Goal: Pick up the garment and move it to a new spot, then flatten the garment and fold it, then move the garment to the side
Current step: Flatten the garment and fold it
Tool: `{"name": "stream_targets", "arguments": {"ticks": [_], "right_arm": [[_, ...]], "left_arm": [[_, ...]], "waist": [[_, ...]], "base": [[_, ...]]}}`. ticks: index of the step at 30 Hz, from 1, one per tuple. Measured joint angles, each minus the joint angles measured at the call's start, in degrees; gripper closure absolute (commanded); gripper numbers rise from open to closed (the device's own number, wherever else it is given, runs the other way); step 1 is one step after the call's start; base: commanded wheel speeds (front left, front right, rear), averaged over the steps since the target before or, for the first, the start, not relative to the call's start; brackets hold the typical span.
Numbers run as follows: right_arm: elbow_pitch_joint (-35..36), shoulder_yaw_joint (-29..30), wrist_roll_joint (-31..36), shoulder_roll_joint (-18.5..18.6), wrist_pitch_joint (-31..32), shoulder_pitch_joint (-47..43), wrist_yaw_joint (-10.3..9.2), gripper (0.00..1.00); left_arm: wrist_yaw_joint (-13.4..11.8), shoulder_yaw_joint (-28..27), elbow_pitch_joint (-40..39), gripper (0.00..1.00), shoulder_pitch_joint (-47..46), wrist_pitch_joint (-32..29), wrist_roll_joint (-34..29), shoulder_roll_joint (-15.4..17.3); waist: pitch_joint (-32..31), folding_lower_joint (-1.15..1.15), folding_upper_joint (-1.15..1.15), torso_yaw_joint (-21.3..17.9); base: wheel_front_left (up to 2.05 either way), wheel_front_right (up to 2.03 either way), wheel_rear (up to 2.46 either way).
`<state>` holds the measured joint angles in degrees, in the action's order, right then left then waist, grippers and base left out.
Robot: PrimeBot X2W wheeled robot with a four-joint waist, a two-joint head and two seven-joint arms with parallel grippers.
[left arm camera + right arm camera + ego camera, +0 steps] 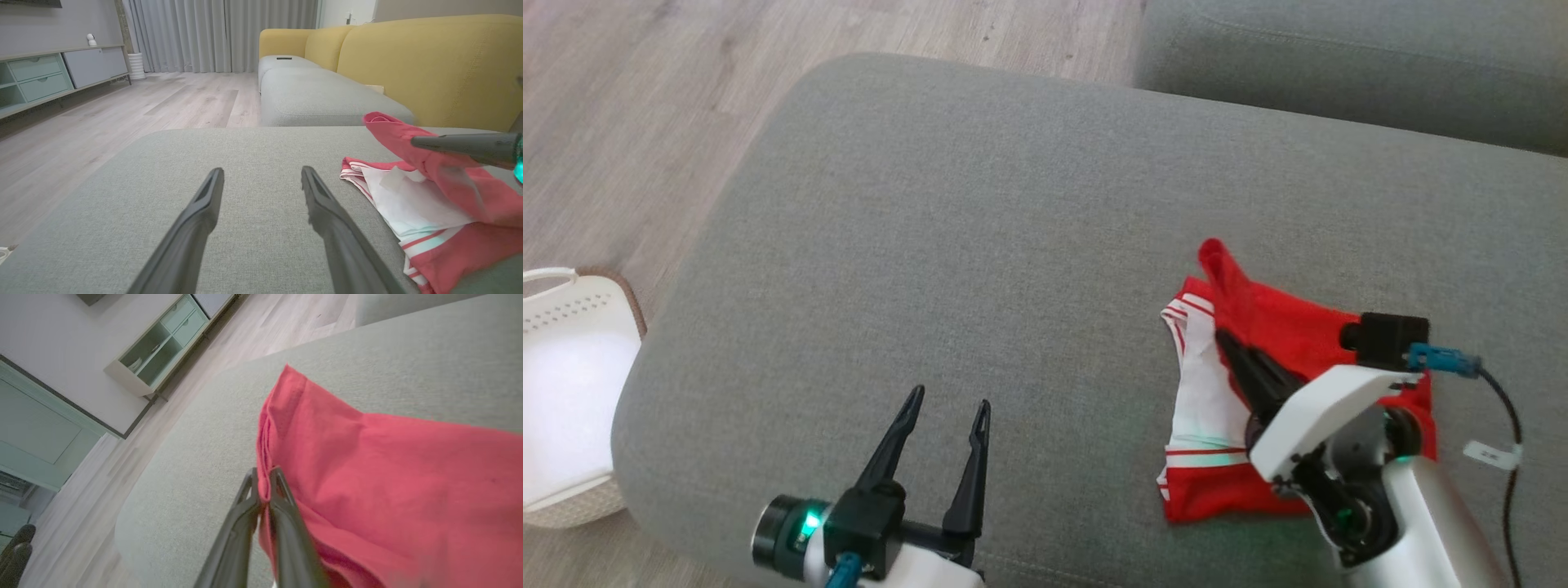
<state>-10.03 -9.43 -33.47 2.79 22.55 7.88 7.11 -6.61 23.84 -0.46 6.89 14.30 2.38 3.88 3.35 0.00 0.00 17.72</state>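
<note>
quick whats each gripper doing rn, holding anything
Left gripper: open, holding nothing.
Right gripper: shut on a raised fold of the red garment.

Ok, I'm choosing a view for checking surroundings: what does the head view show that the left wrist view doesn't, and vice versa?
Head view: the white basket plainly, the right arm's white wrist and cable. Left wrist view: yellow sofa back, curtains, cabinet. Both: the garment on the grey cushion, the open left gripper, the right gripper shut on the garment.
</note>
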Motion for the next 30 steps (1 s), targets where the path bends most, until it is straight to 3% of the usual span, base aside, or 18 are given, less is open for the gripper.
{"name": "stream_targets", "arguments": {"ticks": [1, 2, 3, 9, 16, 24, 30], "right_arm": [[-0.22, -0.75, -0.52, -0.01, -0.33, 0.23, 0.0, 0.84], [-0.33, -1.36, -1.18, -0.01, -0.53, 0.44, 0.0, 0.08], [-0.32, -1.92, -1.88, -0.01, -1.0, 0.65, 0.0, 0.0], [0.14, -2.66, -2.77, -0.01, -2.48, 1.0, 0.0, 0.0], [3.75, 4.32, 1.26, 0.31, -6.51, -2.05, 0.0, 0.0], [5.79, 3.54, 3.28, 5.41, -15.6, -5.52, 0.0, 0.0], [4.38, 2.6, 4.02, 7.21, -23.12, -8.82, -0.01, 0.0]], "left_arm": [[0.02, 0.08, 0.09, 0.0, -0.02, 0.0, 0.22, -0.09], [0.02, 0.09, 0.21, 0.0, -0.02, 0.0, 0.41, -0.18], [0.02, 0.09, 0.34, 0.0, -0.03, 0.0, 0.41, -0.21], [-0.01, -0.4, 0.9, 0.0, 0.05, 0.0, 0.41, -0.26], [-0.03, -2.93, 0.98, 0.0, 2.21, 0.0, 0.66, -0.23], [-0.21, -6.67, 0.69, 0.0, 2.73, -0.01, 1.92, -0.24], [-0.47, -8.36, 0.78, 0.0, 4.24, -0.01, 2.08, -0.26]], "waist": [[0.15, 0.0, 0.0, 0.1], [0.22, 0.0, 0.0, 0.12], [0.19, 0.0, 0.0, 0.07], [-1.33, 0.0, 0.0, -1.47], [-4.64, -0.01, 0.0, -5.79], [-6.4, -0.01, 0.0, -10.93], [-7.69, -0.01, 0.0, -12.86]], "base": [[0.0, 0.0, 0.0], [0.0, 0.0, 0.0], [0.0, 0.0, 0.0], [0.0, 0.0, 0.0], [0.0, 0.0, 0.0], [0.0, 0.0, 0.0], [0.0, 0.0, 0.0]]}}
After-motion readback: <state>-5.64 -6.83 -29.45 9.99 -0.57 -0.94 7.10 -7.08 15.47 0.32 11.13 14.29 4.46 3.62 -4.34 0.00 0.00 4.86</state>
